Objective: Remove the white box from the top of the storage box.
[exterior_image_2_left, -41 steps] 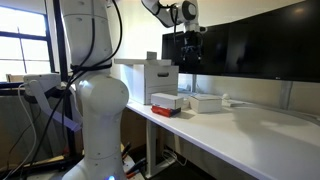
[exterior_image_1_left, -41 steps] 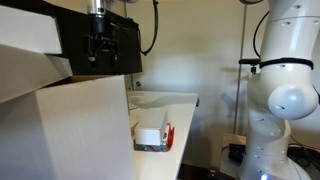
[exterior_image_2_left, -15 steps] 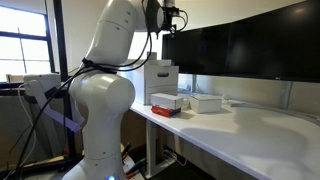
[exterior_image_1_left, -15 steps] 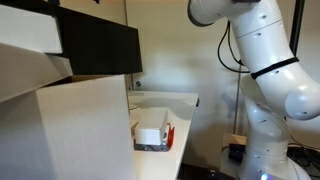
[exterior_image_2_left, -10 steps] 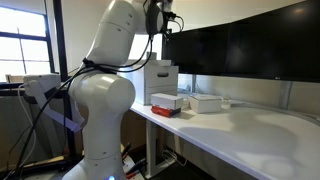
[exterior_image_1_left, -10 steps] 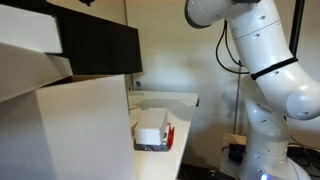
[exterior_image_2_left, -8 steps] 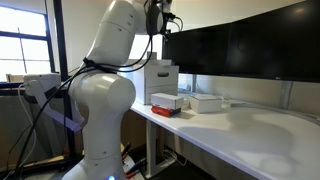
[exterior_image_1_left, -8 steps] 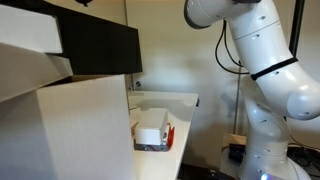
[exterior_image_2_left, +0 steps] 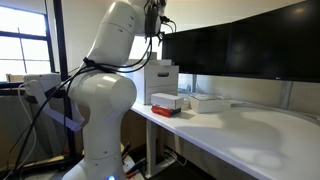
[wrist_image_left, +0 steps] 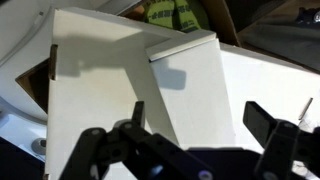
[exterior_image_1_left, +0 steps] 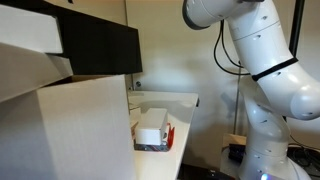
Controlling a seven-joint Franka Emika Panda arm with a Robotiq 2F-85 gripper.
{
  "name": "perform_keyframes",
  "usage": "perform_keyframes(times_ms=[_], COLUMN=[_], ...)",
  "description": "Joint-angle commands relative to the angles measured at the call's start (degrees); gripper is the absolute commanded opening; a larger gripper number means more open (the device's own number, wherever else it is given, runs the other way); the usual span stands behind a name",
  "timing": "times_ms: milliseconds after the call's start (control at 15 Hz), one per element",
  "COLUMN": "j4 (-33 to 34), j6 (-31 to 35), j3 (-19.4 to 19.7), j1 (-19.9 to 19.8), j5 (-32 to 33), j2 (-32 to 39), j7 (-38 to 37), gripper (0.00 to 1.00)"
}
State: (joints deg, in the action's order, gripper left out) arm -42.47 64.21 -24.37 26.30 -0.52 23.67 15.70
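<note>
The white box (exterior_image_1_left: 152, 125) lies flat on top of the storage box (exterior_image_1_left: 153, 146), a low red-edged container at the table's near edge. Both also show in an exterior view, the white box (exterior_image_2_left: 166, 98) on the storage box (exterior_image_2_left: 165, 109). My gripper (exterior_image_2_left: 157, 16) hangs high above the tall pale carton, well up and to the side of the white box. In the wrist view my gripper (wrist_image_left: 200, 120) is open and empty, its fingers (wrist_image_left: 266, 122) spread over a broad white carton surface. The white box does not show in the wrist view.
A big pale cardboard carton (exterior_image_1_left: 70, 130) fills the foreground and also stands at the table's end (exterior_image_2_left: 160, 78). Dark monitors (exterior_image_2_left: 240, 45) line the back of the white table (exterior_image_2_left: 240, 130). A second flat white box (exterior_image_2_left: 206, 102) lies beside the storage box.
The arm has swung away from in front of the monitors, up and over toward the carton. In the last second the gripper has kept moving steadily. The white box has not moved.
</note>
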Motion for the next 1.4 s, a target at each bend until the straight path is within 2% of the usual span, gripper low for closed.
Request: perform_keyframes(times_ms=[0,67,267,400,533,933,1333], j4=[-2.9,-3.2,-6.8,-9.7,-12.6,-16.0,-15.6], j6=[3.0,3.7,13.3,18.6,21.2,15.4,10.2], j3=[-0.9,-1.0,-0.6,-0.9,-1.6,-2.8,-2.4], j1=[0.3,0.6,1.4,1.2,0.4,-1.5,-2.5], j5=[-1.2,-1.1,0.7,-0.2,-1.8,-7.0,-7.3], j2=[-0.4,-0.2,-0.6,-0.8,-1.1,-1.8,-2.7], j7=[0.3,0.4,1.4,2.1,3.6,9.6,16.8], gripper=[1.0,1.0,1.0,1.0,1.0,1.0,1.0])
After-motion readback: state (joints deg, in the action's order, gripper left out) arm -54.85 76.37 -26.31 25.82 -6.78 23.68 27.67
